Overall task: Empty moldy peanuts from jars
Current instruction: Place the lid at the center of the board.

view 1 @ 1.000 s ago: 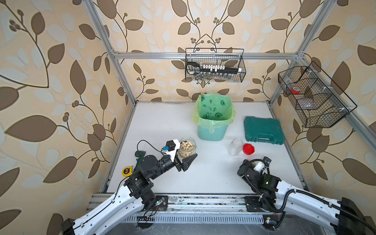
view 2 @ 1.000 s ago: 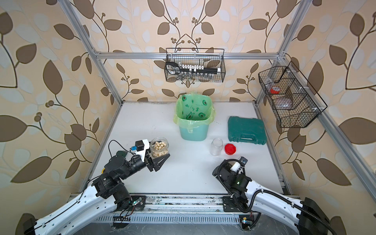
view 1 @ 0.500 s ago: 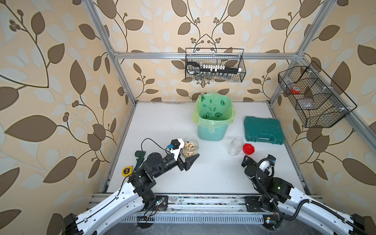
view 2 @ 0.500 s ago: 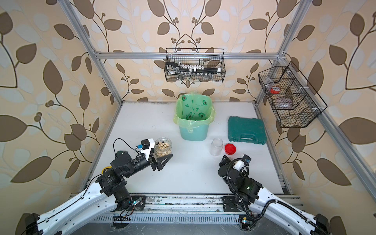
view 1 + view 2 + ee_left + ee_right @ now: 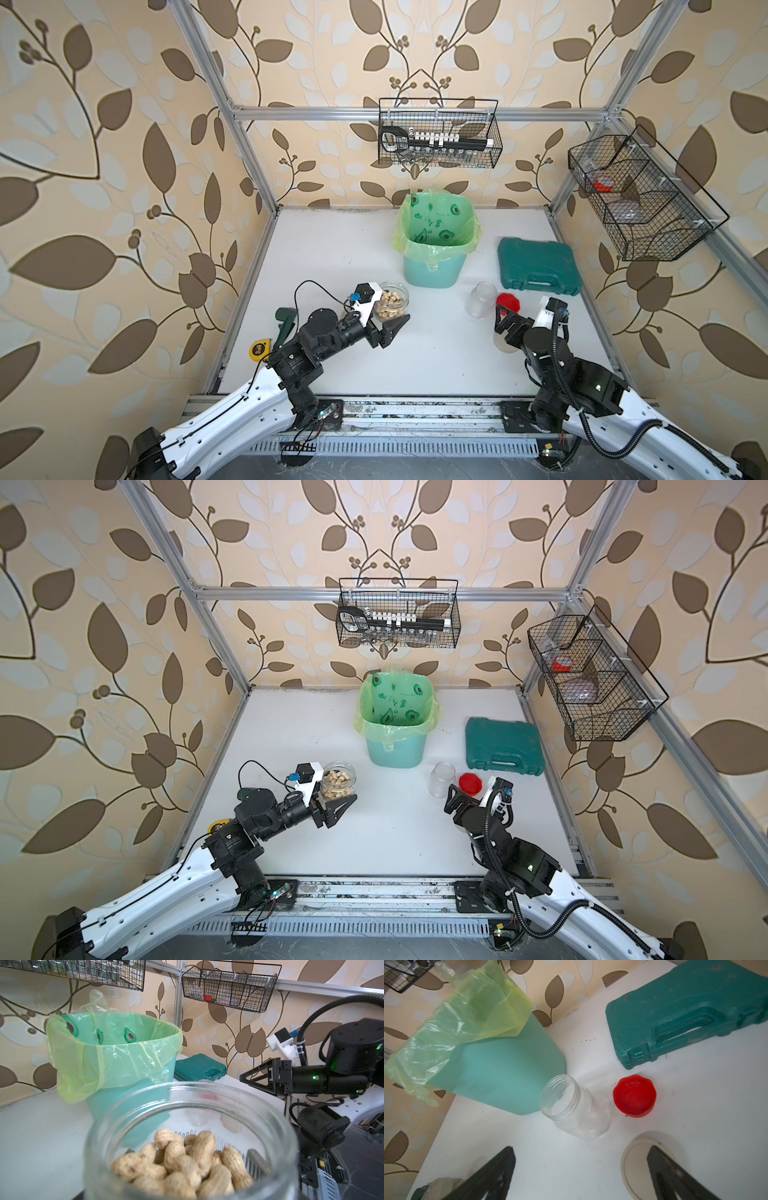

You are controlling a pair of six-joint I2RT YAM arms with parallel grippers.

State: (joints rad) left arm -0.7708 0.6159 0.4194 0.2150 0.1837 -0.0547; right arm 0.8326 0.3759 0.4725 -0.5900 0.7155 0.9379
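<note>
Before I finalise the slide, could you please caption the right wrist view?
Open right gripper above an empty, uncapped jar, a red lid and a beige lid, beside the lined bin.

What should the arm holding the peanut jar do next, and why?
Probably hold the jar about where it is for the right gripper to take and carry to the green-bagged bin. The left gripper is closed on the open squat clear jar, peanuts in their shells lie inside, and the bin stands just beyond with its bag open. Tipping here would likely spill them on the table.
</note>
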